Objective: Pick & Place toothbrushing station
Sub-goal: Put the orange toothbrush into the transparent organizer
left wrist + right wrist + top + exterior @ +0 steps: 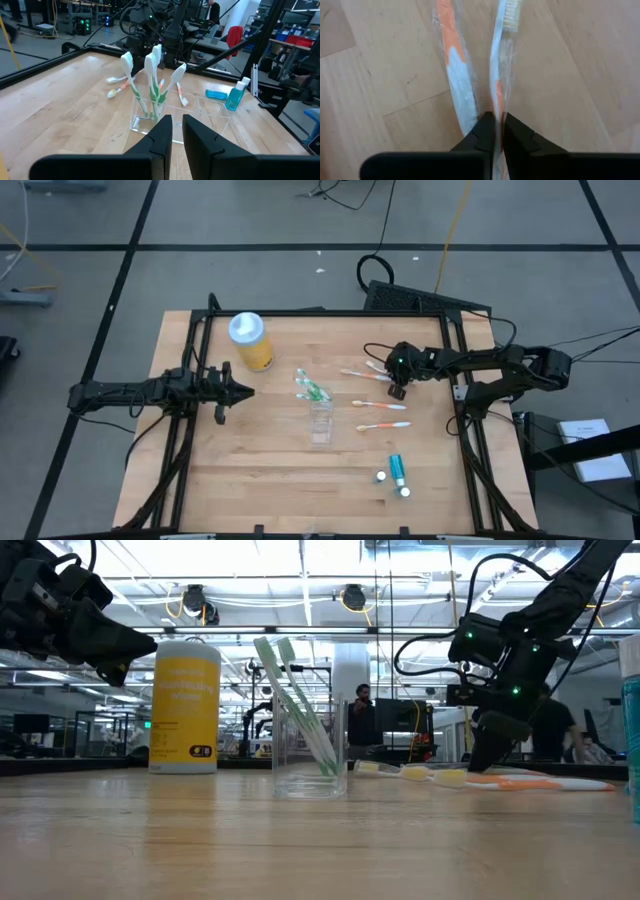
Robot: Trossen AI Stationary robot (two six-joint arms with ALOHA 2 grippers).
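You are looking at a robotics lab: a wooden desk (250, 470) on a grey tiled floor (250, 270) with loose cables (440, 230), and beyond it rows of ceiling lights (300, 585), monitors (400, 720) and equipment racks (a person (362, 700) stands far back).

No legible text anywhere, only blurred, unreadable print on the yellow bottle (185, 706).

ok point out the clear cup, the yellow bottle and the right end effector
clear cup (310, 775): low view, front wall
yellow bottle (256, 352): high view, yellow body below the pale blue lid
right end effector (494, 131): right wrist view, between fingertips shut on an orange and white toothbrush (501, 40)
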